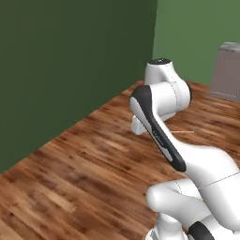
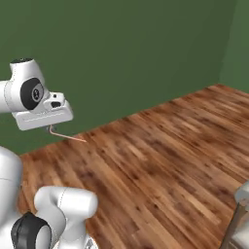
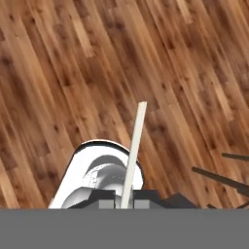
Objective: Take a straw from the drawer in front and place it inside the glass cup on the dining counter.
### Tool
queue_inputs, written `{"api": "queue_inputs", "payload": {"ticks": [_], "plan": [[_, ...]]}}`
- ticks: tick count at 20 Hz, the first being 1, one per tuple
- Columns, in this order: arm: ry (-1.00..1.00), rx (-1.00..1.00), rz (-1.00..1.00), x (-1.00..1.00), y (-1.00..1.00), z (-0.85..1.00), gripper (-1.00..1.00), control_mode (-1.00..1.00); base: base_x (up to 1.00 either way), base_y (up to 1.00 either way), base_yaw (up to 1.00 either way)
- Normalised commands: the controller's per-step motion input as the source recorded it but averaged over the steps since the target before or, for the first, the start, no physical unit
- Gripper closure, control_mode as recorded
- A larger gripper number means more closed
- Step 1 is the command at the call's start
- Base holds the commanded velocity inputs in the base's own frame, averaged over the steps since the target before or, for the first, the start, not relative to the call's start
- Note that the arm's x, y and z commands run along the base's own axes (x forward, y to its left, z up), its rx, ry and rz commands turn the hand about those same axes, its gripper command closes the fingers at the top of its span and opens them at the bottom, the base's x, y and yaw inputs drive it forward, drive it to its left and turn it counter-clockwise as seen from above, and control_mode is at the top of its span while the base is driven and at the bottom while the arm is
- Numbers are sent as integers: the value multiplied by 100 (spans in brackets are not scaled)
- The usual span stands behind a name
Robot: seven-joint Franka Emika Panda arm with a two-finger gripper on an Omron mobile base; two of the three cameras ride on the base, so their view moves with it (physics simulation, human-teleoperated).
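My gripper (image 2: 49, 128) is shut on the straw (image 2: 68, 136), a thin pale reddish stick that juts sideways from the fingers above the wooden floor. In the hand view the straw (image 3: 133, 151) rises from between the fingertips of the gripper (image 3: 125, 204) and points up across the floorboards. The left base view shows the free end of the straw (image 1: 183, 132) sticking out to the right from behind the arm. The drawer and the glass cup are out of view.
Dark green walls (image 1: 70, 61) stand ahead over a brown plank floor (image 2: 160, 155). A taupe block with a pale top (image 1: 227, 70) stands at the far right; whether it is the dining counter I cannot tell. A grey object's edge (image 2: 241, 214) shows at the lower right.
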Motion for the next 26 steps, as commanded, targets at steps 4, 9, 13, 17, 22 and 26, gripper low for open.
{"api": "queue_inputs", "payload": {"ticks": [4, 9, 13, 17, 22, 26], "plan": [[0, 0, 0, 0, 0, 0, 100, 100, 14, 0, -71], [0, 0, 0, 0, 0, 0, 100, 100, 13, 6, -76], [0, 0, 0, 0, 0, 0, 100, 100, 20, 29, -74], [0, 0, 0, 0, 0, 0, 100, 100, 65, 52, -59], [0, 0, 0, 0, 0, 0, 100, 100, 91, 61, -45], [0, 0, 0, 0, 0, 0, 100, 100, 89, 46, -43]]}}
